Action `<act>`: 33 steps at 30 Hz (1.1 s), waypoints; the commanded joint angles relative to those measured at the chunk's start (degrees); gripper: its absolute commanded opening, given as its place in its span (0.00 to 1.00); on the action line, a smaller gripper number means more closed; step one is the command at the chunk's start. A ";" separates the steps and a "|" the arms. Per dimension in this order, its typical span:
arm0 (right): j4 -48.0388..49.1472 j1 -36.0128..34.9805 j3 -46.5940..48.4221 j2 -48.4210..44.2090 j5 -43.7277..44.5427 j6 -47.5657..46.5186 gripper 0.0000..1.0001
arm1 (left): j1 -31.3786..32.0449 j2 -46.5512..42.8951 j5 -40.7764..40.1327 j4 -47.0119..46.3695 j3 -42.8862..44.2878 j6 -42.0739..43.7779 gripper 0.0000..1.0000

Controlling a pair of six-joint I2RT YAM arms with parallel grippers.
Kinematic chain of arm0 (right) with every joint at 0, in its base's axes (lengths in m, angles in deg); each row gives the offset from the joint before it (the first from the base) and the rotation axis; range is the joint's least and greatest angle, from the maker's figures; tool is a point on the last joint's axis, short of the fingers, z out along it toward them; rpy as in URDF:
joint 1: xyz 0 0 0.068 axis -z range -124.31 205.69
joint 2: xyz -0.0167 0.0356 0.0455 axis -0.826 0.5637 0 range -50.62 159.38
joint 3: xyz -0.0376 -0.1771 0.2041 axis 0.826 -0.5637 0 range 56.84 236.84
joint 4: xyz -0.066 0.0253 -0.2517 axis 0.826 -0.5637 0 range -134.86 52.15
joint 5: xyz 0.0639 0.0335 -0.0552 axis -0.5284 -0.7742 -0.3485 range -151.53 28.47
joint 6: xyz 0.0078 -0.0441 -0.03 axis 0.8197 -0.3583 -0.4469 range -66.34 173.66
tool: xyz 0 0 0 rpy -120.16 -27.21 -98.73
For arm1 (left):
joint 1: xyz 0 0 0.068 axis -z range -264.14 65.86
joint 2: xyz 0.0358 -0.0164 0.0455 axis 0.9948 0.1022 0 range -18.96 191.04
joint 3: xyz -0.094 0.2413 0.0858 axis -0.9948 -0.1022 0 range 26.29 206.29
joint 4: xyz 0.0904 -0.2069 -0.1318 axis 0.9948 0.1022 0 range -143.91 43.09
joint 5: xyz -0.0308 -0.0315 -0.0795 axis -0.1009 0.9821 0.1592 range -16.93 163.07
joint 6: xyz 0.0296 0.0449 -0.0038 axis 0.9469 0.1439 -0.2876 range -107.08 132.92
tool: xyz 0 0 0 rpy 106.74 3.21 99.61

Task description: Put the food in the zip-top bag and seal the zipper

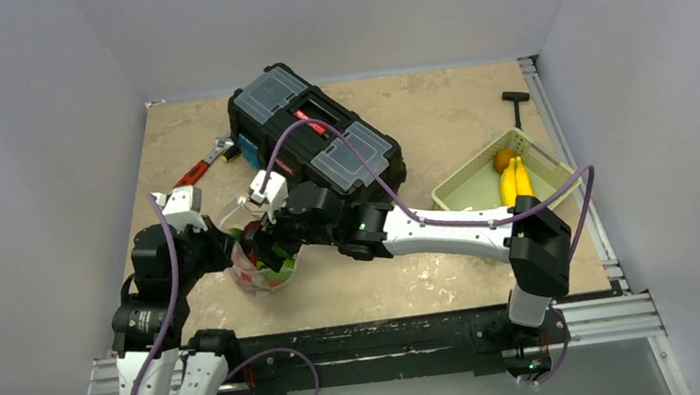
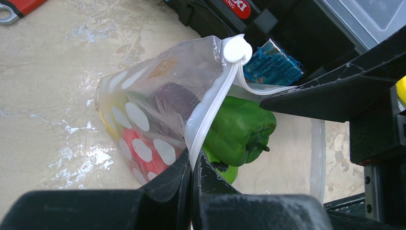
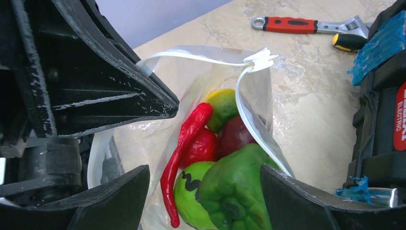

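The clear zip-top bag [image 1: 259,272] with white dots stands open on the table, its mouth held up. My left gripper [image 2: 191,167] is shut on the bag's zipper [image 2: 210,110] strip, below the white slider [image 2: 237,49]. My right gripper [image 3: 205,171] is open over the mouth, its fingers [image 3: 119,191] on either side of a green pepper [image 3: 234,191] that lies in the opening. Inside the bag are a red chili [image 3: 184,148], a green striped fruit [image 3: 191,191], a red piece, a dark red piece and a yellow-green piece. In the top view both grippers [image 1: 266,243] meet at the bag.
A black toolbox [image 1: 313,136] stands just behind the bag. A red-handled wrench [image 1: 201,165] lies at the far left. A pale green basket [image 1: 461,189] at the right holds bananas [image 1: 515,180] and an orange. A black T-shaped tool [image 1: 516,102] lies at the far right.
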 commanded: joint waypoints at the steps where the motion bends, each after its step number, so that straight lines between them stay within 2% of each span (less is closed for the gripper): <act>1: 1.23 0.03 -0.56 -5.96 1.91 0.03 0.84 | 0.20 0.08 0.98 -1.84 1.00 -0.35 0.00; 18: -1.28 0.02 -10.80 -18.78 2.18 1.70 0.84 | 0.20 0.39 0.57 -1.92 0.93 -0.50 0.00; 21: 2.17 0.03 -15.16 -21.09 0.88 7.33 0.84 | 0.20 0.28 0.37 -1.87 0.92 -0.52 0.00; 23: 8.08 -0.06 -20.37 -23.61 -1.21 13.76 0.83 | 0.20 0.23 0.14 -1.88 0.87 -0.59 0.00; 25: 15.46 -0.83 -25.25 -25.45 -3.18 13.76 0.83 | 0.20 0.53 -0.01 -1.81 0.92 -0.55 0.00; 27: 15.95 -2.71 -26.70 -25.12 -1.30 19.14 0.83 | 0.18 0.70 0.05 -1.86 1.00 -0.52 0.00; 33: 14.67 -5.46 -25.34 -20.58 -0.10 21.29 0.83 | 0.20 1.01 0.34 -1.92 0.96 -0.52 0.00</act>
